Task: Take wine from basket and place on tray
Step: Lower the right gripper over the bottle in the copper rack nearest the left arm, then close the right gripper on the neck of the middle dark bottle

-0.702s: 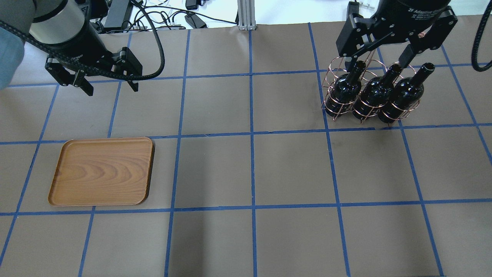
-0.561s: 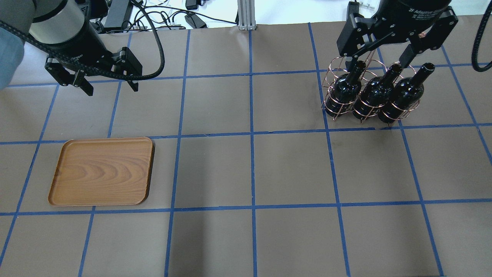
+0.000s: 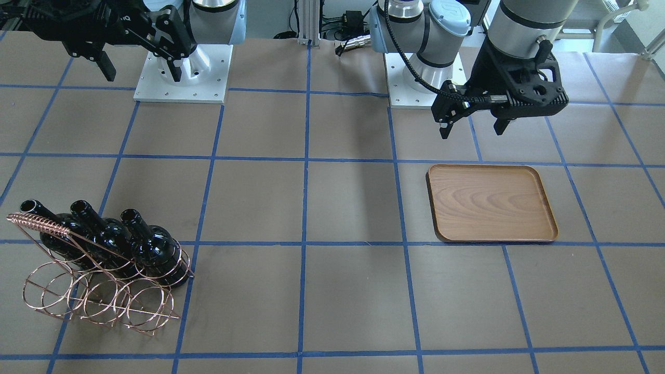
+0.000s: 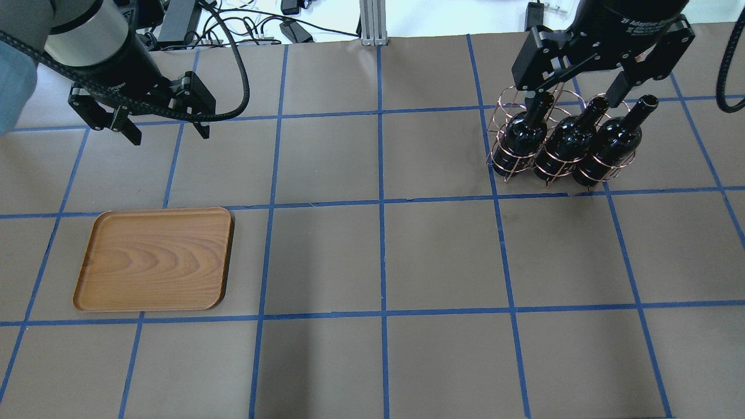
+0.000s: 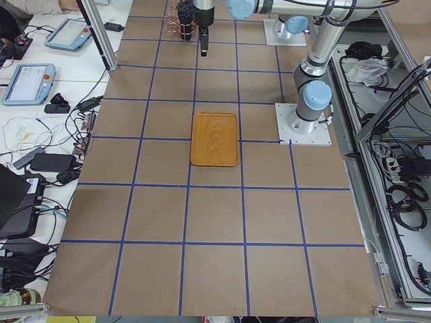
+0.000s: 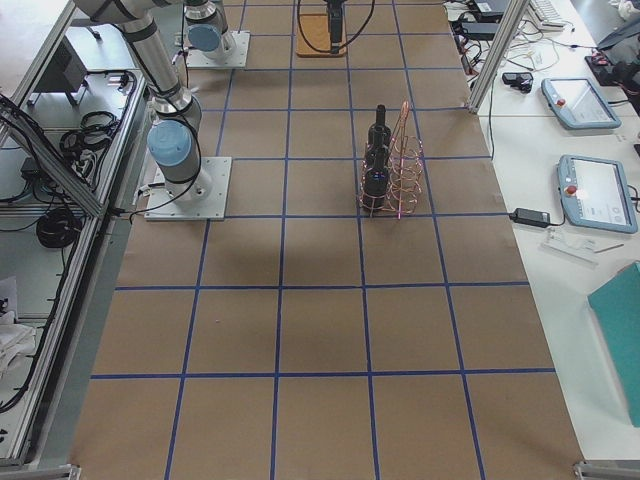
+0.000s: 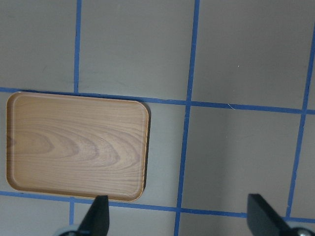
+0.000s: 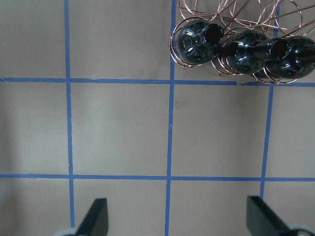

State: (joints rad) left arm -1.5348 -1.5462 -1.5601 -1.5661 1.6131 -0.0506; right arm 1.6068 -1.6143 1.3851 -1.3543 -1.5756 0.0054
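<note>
Three black wine bottles [image 4: 561, 142] stand upright in one row of the copper wire basket [image 4: 505, 103] at the table's far right; they also show in the front view [image 3: 150, 244] and the right wrist view [image 8: 197, 42]. My right gripper [image 4: 570, 93] is open and empty, held high above the table on the robot's side of the bottles, touching nothing. The wooden tray [image 4: 154, 259] lies bare at the near left. My left gripper [image 4: 170, 135] is open and empty, hanging in the air beyond the tray, which shows in the left wrist view [image 7: 76, 142].
The basket's other row of rings [image 3: 98, 301] holds nothing, and its coiled handle [image 3: 36, 223] rises beside the bottle necks. The table is brown paper with blue tape grid lines. Both robot bases [image 3: 182, 72] stand at the robot's edge of the table.
My right gripper has hardly moved. The left gripper, bottles, basket and tray have not moved.
</note>
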